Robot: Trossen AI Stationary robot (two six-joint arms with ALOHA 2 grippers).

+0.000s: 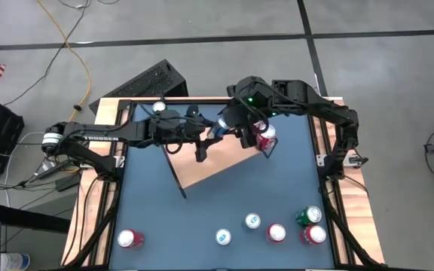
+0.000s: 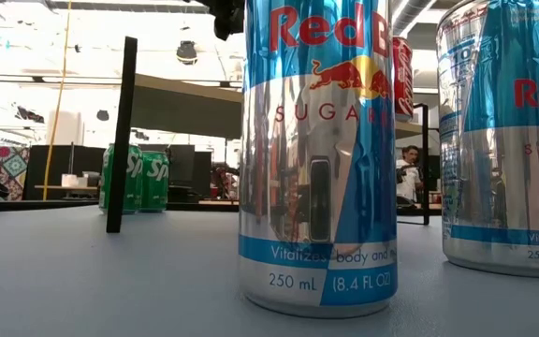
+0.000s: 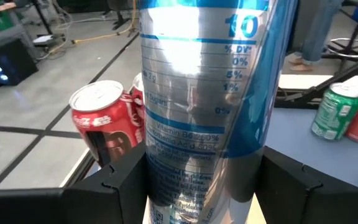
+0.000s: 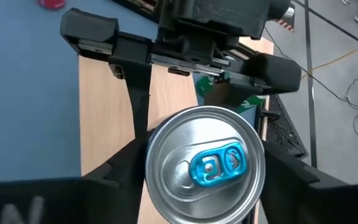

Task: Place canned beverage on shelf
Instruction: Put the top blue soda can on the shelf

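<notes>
A tall silver-and-blue can, also in the right wrist view, is held tilted over the light wood shelf. Both grippers are shut on it. My left gripper reaches in from the table's left. My right gripper comes from the right and above. A red can stands upright on the shelf just beside them, and it also shows in the left wrist view. My left gripper pinches the can's side wall between its two fingers, level, from the table's left. The can is tilted in the hold; its base is out of view. My right gripper pinches the can's upper part just under the rim between its two fingers, slanting down from above and the right. The can's top with the blue tab faces up and to the right, over the wood board.
Several cans stand on the dark blue tabletop near its front edge: a red one at the left, two blue-and-silver ones, and red and green ones at the right. The shelf's black legs stand on the table.
</notes>
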